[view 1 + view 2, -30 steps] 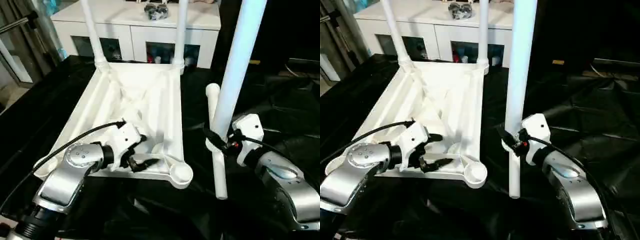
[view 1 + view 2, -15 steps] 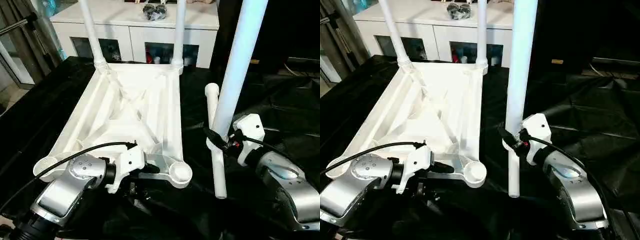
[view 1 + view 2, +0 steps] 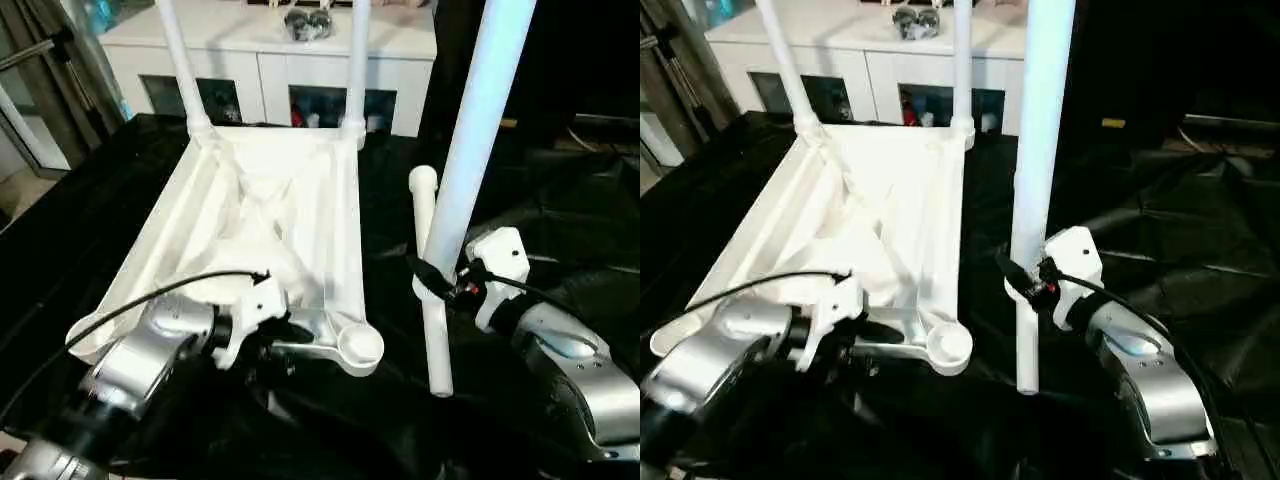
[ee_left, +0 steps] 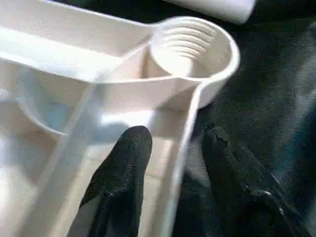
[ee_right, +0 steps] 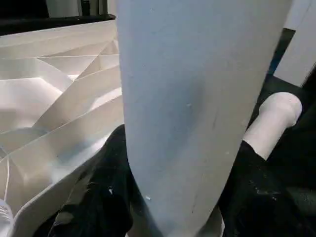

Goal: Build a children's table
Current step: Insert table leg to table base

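With the tabletop (image 3: 270,215) upside down on black sheeting (image 3: 560,200), two far legs (image 3: 357,60) fitted, half done. Third leg (image 3: 470,150) upright, clamped in right gripper (image 3: 440,283); fourth (image 3: 428,300) lying loose. Left gripper (image 4: 170,148) straddling near rim beside empty socket (image 4: 190,47), grip uncertain.

We see smooth white plastic on the tabletop (image 3: 290,200) and its legs (image 3: 470,150) — faintly glossy. The worktop (image 3: 80,200) wears shiny, crinkled black sheeting; our forearms (image 3: 570,360) look brushed silver metal.
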